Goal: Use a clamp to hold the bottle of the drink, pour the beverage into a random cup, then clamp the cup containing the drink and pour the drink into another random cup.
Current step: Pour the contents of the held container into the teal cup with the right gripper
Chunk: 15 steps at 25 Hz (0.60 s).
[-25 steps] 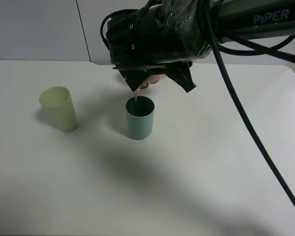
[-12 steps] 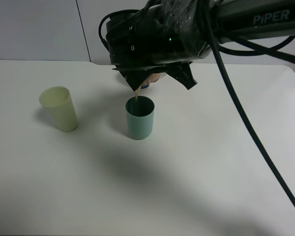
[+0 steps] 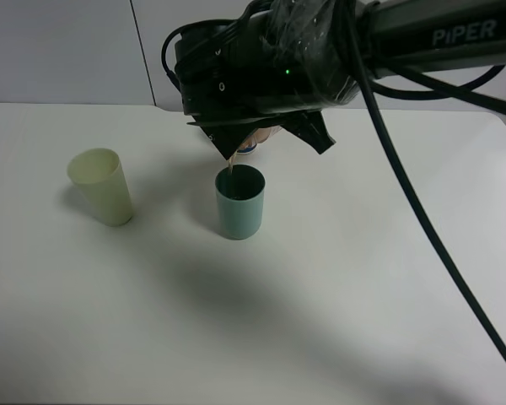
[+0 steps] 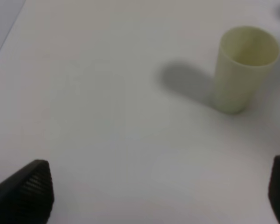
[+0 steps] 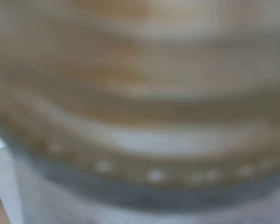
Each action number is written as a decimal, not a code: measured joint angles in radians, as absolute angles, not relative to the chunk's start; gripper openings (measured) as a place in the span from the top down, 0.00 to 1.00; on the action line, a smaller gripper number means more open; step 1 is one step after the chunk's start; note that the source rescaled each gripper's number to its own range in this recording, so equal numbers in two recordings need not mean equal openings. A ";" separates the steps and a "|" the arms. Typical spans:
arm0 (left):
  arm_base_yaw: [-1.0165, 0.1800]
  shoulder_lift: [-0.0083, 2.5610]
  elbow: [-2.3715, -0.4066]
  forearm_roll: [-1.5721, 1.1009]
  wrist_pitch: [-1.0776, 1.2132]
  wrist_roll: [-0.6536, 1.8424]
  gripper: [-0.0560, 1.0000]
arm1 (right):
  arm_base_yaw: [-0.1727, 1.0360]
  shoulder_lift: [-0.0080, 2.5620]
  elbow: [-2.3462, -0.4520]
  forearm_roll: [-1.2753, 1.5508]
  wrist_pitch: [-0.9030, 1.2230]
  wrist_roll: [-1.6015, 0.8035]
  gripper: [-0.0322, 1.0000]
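- My right gripper (image 3: 268, 139) is clamped on the bottle (image 3: 257, 140), which is tipped neck-down above the table (image 3: 363, 295). My right wrist camera shows only blurred brown and white bands, too close to read.
- A thin thread of the beverage (image 3: 231, 166) runs from the neck into the teal-green cup (image 3: 239, 207). In the high view that cup stands near the table's middle, just at 6 o'clock of the bottle.
- I judge this to be the first pour, under way. I cannot see the level inside the cup.
- My left gripper (image 4: 154, 191) stands wide with nothing between its jaws.
- The pale yellow-green cup (image 3: 101, 187) stands upright at 9 o'clock of the teal-green cup, well apart from it.
- Next I must right the bottle and set it down clear of both cups. Then the teal-green cup needs a firm clamp on its wall and a level carry toward 9 o'clock without slopping.
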<state>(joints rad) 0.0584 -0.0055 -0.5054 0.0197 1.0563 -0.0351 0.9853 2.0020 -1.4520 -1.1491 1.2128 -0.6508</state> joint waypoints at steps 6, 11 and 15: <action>0.058 -0.005 -0.505 0.020 1.056 -0.035 0.23 | 0.985 2.002 -1.452 -1.156 1.213 -0.667 0.97; 0.058 -0.005 -0.505 0.020 1.056 -0.035 0.23 | 0.985 2.002 -1.452 -1.167 1.213 -0.686 0.97; 0.058 -0.005 -0.505 0.020 1.056 -0.035 0.23 | 0.985 2.002 -1.452 -1.197 1.213 -0.693 0.97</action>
